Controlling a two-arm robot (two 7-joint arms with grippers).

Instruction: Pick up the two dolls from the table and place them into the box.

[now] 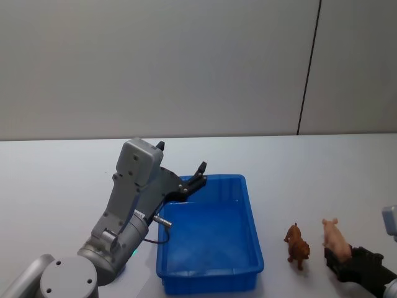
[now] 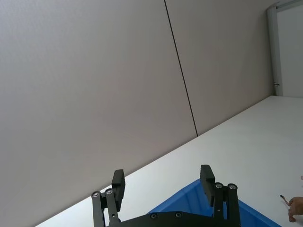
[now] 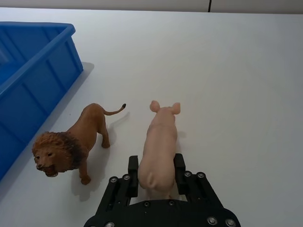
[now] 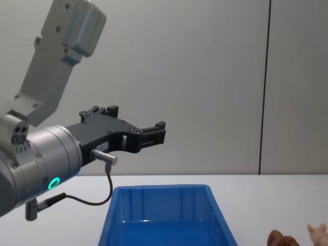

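Pink doll (image 3: 161,146): pig figure, upright on the table (image 3: 236,71), well right of the box (image 1: 254,223). Held at the hindquarters by the right gripper (image 3: 156,172), whose fingers (image 3: 134,171) press against both flanks; feet not yet lifted.

Reddish-brown doll (image 3: 78,142): lion figure, standing just beside the pig, between it and the box, touching neither. Ungrasped.

Box: blue bin, nothing inside.

Left gripper (image 2: 162,176): raised above the box's far left corner, fingers spread, carrying nothing.

Step in hand, as judged: first pick, at the grasp stage.

Next move calls for: a straight lift clear of the lion, then travel leftward over the rim before release; the lion remains to be fetched.
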